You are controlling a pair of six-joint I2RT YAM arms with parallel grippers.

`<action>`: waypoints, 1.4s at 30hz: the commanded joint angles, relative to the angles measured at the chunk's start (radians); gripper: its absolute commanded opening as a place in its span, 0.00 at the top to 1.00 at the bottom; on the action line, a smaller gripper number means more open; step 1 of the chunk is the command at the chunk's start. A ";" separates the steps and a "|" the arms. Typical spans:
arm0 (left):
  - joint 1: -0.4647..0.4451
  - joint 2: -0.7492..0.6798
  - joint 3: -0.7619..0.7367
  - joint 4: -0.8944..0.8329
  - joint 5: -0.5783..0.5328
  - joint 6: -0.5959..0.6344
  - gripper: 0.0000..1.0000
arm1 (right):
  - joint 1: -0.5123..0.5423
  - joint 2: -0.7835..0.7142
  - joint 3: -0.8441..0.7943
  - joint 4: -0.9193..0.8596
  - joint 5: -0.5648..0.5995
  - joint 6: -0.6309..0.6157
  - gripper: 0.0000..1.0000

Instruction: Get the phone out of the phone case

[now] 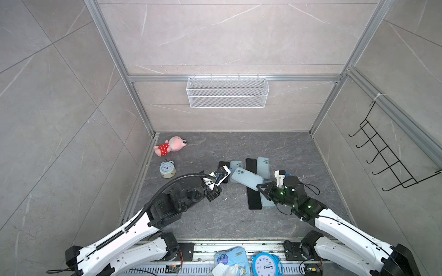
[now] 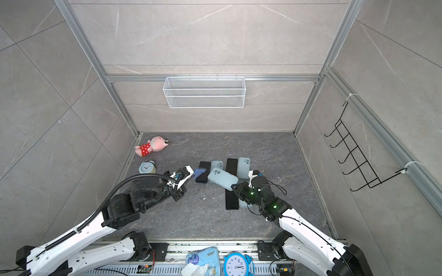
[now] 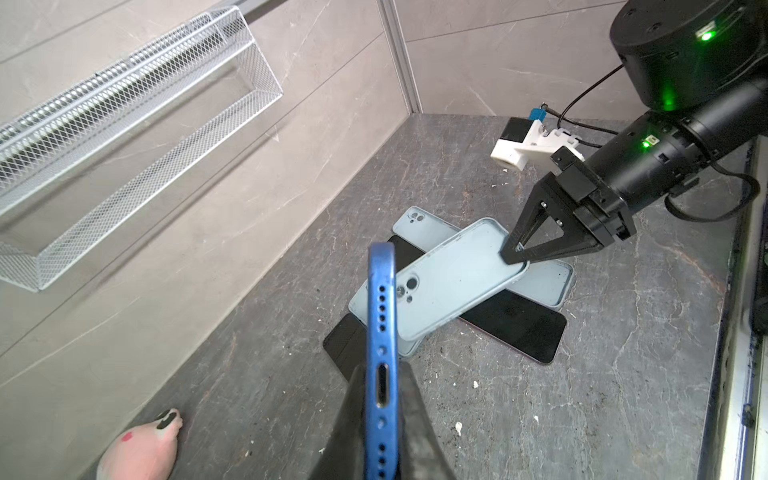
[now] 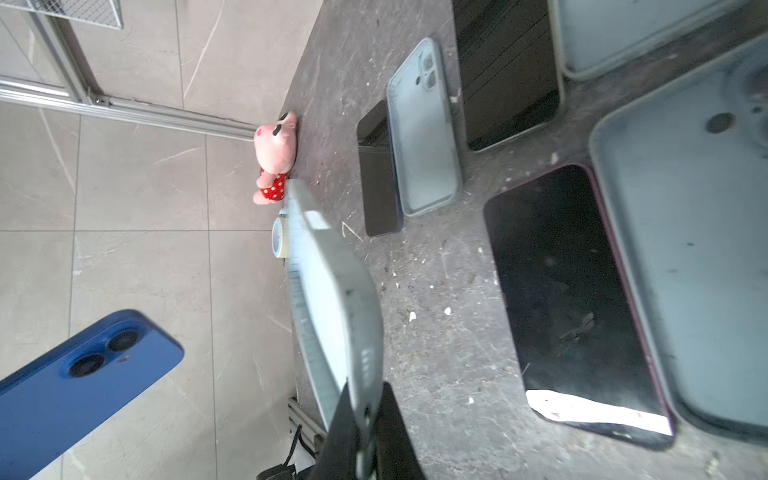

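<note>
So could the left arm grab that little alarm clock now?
Probably not: the left pincer is shut on the blue phone. The alarm clock sits close by with nothing between, so only that full grip stops it.

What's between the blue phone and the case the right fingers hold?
Nothing: the right wrist view shows an open gap between the blue phone and the case.

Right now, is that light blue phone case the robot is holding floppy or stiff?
Probably fairly stiff: the light blue phone case juts out straight though the right gripper pinches only one end. Likely light too, since it looks like an empty thin shell.
</note>
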 commanded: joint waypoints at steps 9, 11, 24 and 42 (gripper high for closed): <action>-0.162 -0.173 -0.285 -0.142 -0.073 0.318 1.00 | 0.298 0.003 -0.081 0.040 0.351 0.313 1.00; -0.190 -0.200 -0.323 -0.151 -0.078 0.344 1.00 | 0.384 0.054 -0.068 0.030 0.442 0.387 1.00; -0.240 -0.176 -0.532 -0.004 -0.127 0.679 1.00 | 0.662 0.315 0.002 -0.090 0.767 0.823 1.00; -0.082 -0.111 -0.623 -0.018 0.037 0.767 0.21 | 0.701 0.525 0.025 0.103 0.733 0.949 0.45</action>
